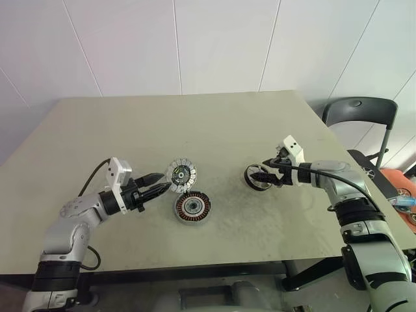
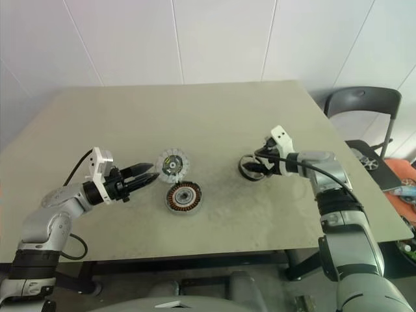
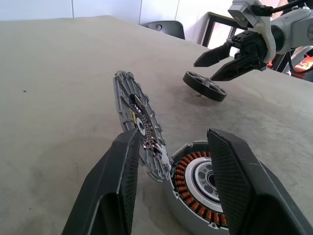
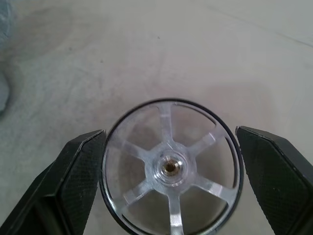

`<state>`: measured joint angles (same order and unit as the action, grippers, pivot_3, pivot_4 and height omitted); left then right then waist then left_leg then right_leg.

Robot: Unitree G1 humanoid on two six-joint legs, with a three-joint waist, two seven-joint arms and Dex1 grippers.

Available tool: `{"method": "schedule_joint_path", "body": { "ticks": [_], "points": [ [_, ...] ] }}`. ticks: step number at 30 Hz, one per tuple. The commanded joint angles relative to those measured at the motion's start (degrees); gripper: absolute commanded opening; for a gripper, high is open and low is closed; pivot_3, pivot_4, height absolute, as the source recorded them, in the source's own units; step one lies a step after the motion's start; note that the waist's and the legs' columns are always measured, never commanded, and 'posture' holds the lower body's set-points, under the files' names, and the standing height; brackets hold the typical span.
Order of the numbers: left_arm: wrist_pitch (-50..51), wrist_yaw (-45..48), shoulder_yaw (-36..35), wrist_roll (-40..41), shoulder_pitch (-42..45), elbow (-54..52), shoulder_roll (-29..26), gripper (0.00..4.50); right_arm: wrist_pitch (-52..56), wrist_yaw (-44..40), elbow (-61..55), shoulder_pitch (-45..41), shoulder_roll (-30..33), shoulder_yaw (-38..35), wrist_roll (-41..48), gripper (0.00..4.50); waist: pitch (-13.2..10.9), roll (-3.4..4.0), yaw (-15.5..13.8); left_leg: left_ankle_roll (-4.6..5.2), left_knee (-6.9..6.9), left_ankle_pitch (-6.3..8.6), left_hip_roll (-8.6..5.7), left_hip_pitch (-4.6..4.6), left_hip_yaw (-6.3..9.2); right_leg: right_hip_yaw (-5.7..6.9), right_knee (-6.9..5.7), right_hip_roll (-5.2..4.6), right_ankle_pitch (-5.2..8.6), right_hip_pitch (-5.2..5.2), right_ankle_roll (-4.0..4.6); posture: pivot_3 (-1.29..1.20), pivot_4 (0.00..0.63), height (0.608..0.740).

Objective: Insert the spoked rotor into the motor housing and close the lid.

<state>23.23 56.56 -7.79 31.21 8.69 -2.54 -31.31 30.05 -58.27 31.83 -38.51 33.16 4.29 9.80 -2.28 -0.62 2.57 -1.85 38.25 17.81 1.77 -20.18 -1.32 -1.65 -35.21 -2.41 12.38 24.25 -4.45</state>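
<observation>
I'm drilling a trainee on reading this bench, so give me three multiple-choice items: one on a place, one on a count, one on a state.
1. Where is the housing?
A. On the chair
B. In the right gripper
C. On the table beside the grey disc

2. How many spokes has the clear wheel?
A. Four
B. Six
C. Nine

3. How is the right gripper?
A. Open, one finger on each side of the wheel
B. Shut on the wheel, lifted
C. Shut on the grey disc

Answers:
1. C: the housing lies on the table next to the grey disc.
2. B: six spokes show in the wheel.
3. A: the right gripper straddles the wheel with gaps showing.
</observation>
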Motion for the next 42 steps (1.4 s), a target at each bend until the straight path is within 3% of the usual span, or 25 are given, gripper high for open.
{"method": "schedule_joint_path", "body": {
  "ticks": [1,5,8,15,16,24,31,38,42],
  "points": [
    [-0.3,-0.11,-0.46,0.74,0.68,-1.95,-0.19,2.32,0.09,-0.41,-0.72,-0.44,1.1,-0.05,-0.4,4.45,0.0,0.0,0.0,0.0,0.0,0.0,0.0,0.0,0.0,0.0,0.0,0.0,0.0,0.0,0.0,0.0,0.0,0.74],
    [-0.35,-0.08,0.04,0.61,0.82,-1.78,0.03,2.32,0.31,-0.43,-0.78,0.07,1.21,0.25,-1.15,4.45,0.0,0.0,0.0,0.0,0.0,0.0,0.0,0.0,0.0,0.0,0.0,0.0,0.0,0.0,0.0,0.0,0.0,0.74],
    [-0.44,-0.02,0.03,0.6,0.73,-1.7,-0.03,2.32,0.35,-0.57,-0.75,0.49,1.17,0.73,-1.72,3.88,0.0,0.0,0.0,0.0,0.0,0.0,0.0,0.0,0.0,0.0,0.0,0.0,0.0,0.0,0.0,0.0,0.0,0.74],
    [-0.54,0.14,-0.39,0.68,0.09,-1.79,-0.39,2.32,1.05,-1.83,-2.47,1.3,0.67,1.99,-2.04,1.44,0.02,-0.01,0.02,0.0,0.0,0.0,0.0,0.02,0.0,0.0,-0.01,0.01,0.0,0.0,0.0,0.0,0.0,0.74],
    [-0.53,0.13,-0.39,0.68,0.12,-1.77,-0.39,2.32,1.16,-2.06,-2.61,1.22,0.58,2.28,-2.13,1.31,0.02,-0.02,0.02,0.0,0.0,0.0,0.0,0.03,0.0,0.0,-0.02,0.01,0.0,-0.01,0.0,0.0,0.0,0.74],
    [-0.73,0.03,-0.51,0.6,-0.32,-1.88,-0.45,2.32,3.09,-7.61,-10.95,3.56,0.86,3.97,0.23,1.32,0.01,-0.02,0.01,0.0,-0.01,0.0,0.01,0.04,0.02,0.0,-0.04,0.02,0.0,-0.01,0.0,0.0,0.0,0.74],
    [-0.97,-0.26,-0.33,0.22,-0.34,-1.75,-0.44,2.32,6.0,-8.66,-22.46,-0.63,-3.44,-2.98,11.92,1.32,-0.01,0.02,0.01,0.0,0.02,0.0,0.0,0.05,0.0,0.0,-0.09,0.01,-0.01,0.0,-0.01,0.0,0.0,0.74],
    [-0.58,0.15,-1.07,0.66,-0.3,-1.57,-1.29,2.32,9.75,-13.02,-29.16,-3.97,-7.25,12.8,10.01,1.32,0.02,-0.03,0.08,0.0,-0.01,0.0,0.01,0.04,0.05,0.05,-0.07,0.02,0.0,0.0,-0.01,0.0,0.0,0.74],
    [-0.84,-0.03,-1.8,0.77,-0.9,-1.84,-1.96,2.32,8.71,-12.81,-26.59,-6.44,-11.22,21.83,5.44,1.32,0.02,-0.02,0.08,0.0,0.0,0.0,0.02,0.01,0.05,0.04,-0.18,0.02,0.0,0.09,-0.01,0.0,0.0,0.74]
  ]
}}
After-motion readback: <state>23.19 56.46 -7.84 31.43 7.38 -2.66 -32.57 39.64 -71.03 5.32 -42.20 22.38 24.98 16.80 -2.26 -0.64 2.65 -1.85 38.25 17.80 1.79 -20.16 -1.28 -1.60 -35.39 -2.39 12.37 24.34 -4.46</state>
